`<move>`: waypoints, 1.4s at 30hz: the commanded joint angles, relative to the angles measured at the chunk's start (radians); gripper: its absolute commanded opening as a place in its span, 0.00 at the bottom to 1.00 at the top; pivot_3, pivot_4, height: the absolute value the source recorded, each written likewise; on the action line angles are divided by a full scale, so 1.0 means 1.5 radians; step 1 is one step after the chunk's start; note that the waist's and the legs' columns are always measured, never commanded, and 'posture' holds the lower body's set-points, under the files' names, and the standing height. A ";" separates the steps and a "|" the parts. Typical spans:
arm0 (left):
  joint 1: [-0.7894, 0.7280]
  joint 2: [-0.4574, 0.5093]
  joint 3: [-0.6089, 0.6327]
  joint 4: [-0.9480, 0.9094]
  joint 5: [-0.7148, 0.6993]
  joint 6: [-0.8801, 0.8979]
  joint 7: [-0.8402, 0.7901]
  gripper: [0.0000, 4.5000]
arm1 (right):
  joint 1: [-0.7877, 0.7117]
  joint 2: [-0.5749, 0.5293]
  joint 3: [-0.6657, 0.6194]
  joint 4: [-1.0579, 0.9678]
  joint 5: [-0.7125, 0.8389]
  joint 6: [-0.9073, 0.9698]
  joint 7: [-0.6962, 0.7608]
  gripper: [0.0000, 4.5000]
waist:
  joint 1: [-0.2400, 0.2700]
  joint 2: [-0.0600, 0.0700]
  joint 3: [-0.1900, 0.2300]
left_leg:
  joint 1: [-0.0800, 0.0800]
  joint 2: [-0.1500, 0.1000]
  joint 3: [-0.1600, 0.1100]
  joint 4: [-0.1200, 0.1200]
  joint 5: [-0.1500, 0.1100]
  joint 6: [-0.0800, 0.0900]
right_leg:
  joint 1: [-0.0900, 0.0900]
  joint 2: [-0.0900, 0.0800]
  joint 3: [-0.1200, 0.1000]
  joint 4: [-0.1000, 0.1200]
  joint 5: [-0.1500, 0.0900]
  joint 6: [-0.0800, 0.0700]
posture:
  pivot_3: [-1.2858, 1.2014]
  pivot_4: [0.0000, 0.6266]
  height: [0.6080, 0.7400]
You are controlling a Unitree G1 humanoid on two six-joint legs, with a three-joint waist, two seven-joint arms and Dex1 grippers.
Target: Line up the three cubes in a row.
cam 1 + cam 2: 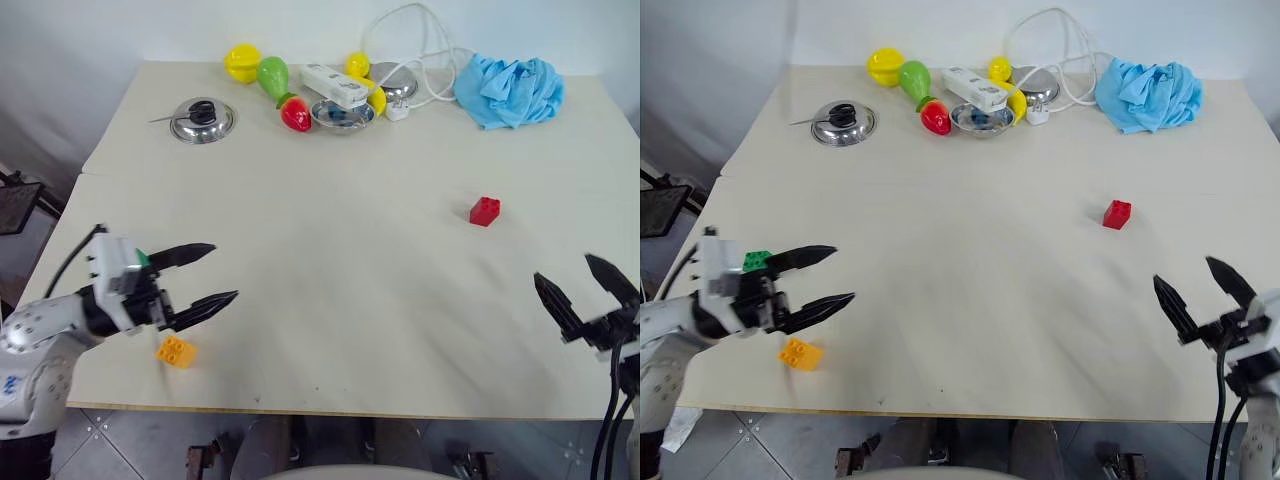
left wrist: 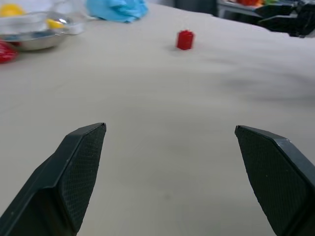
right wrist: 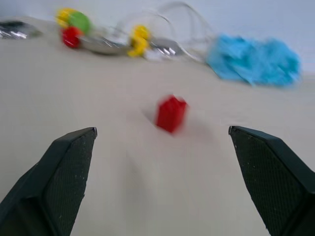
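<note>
The three cubes are spread far apart on the pale bench (image 1: 330,330). The red cube (image 1: 485,211) sits alone, out in front of the right end effector (image 1: 587,283) and a little toward the left one, with bare bench between them. The orange-yellow cube (image 1: 176,351) lies by the near edge, just under and behind the tips of the left end effector (image 1: 212,272). The green cube (image 1: 757,260) is close behind the left end effector's upper finger, mostly hidden by the arm.

Far past both end effectors, along the back of the bench, is a heap of other things. There is a shiny bowl (image 1: 202,121) with something dark in it, a yellow lemon (image 1: 243,63), a green pear (image 1: 273,76) and a red strawberry (image 1: 296,114). Next to them are a white power strip (image 1: 336,86) with a looping white cable (image 1: 420,40), more small metal bowls, and a crumpled blue cloth (image 1: 510,90). None of these are in the way of the cubes.

The left end effector has its two black fingers spread wide, with nothing between them. It hangs above the bench and touches nothing. The right end effector is spread wide too, and it is empty.

The red cube is small, with studs on top. The orange-yellow cube shows four round studs.
</note>
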 commanded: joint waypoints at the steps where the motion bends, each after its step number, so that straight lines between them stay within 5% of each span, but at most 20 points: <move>1: -0.028 -0.010 -0.032 0.012 0.021 -0.002 0.000 0.99 | 0.002 -0.001 -0.005 -0.030 -0.028 -0.003 -0.054 1.00 | -0.008 0.001 0.000 | 0.000 0.000 0.001 0.000 0.000 0.000 | 0.000 0.000 0.001 0.000 0.000 0.000 | 0.52 0.24 1.00; 8: -0.044 -0.018 -0.050 0.018 0.026 0.007 -0.003 0.99 | -0.101 -0.105 0.051 -0.110 -0.007 0.263 -0.173 1.00 | -0.022 0.001 0.000 | 0.002 0.002 0.005 0.000 0.000 0.000 | -0.002 0.001 0.006 0.001 0.000 0.000 | 0.52 0.24 1.00; 15: -0.059 -0.031 -0.068 0.029 0.054 -0.010 0.001 0.99 | -0.399 -0.151 0.171 -0.061 0.002 0.621 -0.339 1.00 | -0.020 0.001 0.000 | -0.001 0.002 0.005 0.000 0.000 0.000 | -0.006 0.000 0.006 0.003 0.000 0.000 | 0.52 0.24 1.00; 21: -0.064 -0.042 -0.065 0.020 0.055 -0.012 0.000 0.99 | -0.573 -0.086 0.226 0.121 -0.092 0.649 -0.451 1.00 | -0.010 0.000 0.000 | -0.006 0.000 0.007 0.001 0.000 0.000 | -0.012 -0.001 0.006 0.005 0.000 0.000 | 0.52 0.24 1.00; 31: -0.060 -0.039 -0.051 0.012 0.062 -0.013 0.007 0.99 | -0.624 -0.011 0.254 0.209 -0.162 0.604 -0.486 1.00 | -0.008 0.000 0.000 | -0.006 0.000 0.007 0.001 0.000 0.000 | -0.012 0.000 0.006 0.005 0.000 0.000 | 0.52 0.24 1.00; 42: -0.066 -0.039 -0.046 0.020 0.062 -0.034 -0.006 1.00 | -0.599 0.005 0.272 0.128 -0.152 0.599 -0.421 0.33 | -0.012 0.001 0.000 | -0.006 0.001 0.007 0.001 0.000 0.000 | -0.012 0.000 0.006 0.005 0.000 0.000 | 0.52 0.24 1.00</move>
